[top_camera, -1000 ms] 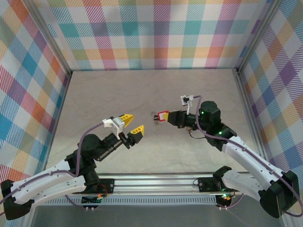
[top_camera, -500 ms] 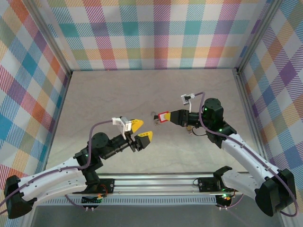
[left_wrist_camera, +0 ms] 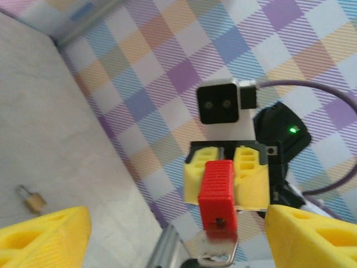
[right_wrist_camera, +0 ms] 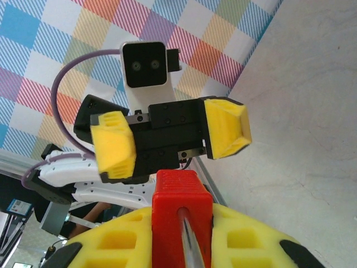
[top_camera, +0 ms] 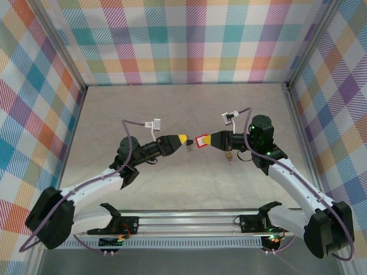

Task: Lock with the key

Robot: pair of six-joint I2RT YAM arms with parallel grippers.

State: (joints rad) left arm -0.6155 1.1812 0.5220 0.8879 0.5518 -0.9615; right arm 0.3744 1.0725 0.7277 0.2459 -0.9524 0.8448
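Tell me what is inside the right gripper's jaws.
A red padlock is clamped between the right gripper's yellow fingers, its metal shackle pointing toward the open left gripper. The back of its body is covered by those fingers.

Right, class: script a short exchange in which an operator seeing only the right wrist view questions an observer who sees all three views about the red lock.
Operator: What is on the lock's far end?
Observer: A metal loop sticks out of the red lock, on the end facing the left gripper.
Operator: Anything lying on the table?
Observer: A small brass piece lies on the table, away from the lock.
Operator: Does the left gripper touch the lock?
Observer: No; from above, it stops short of the red body, jaws open.
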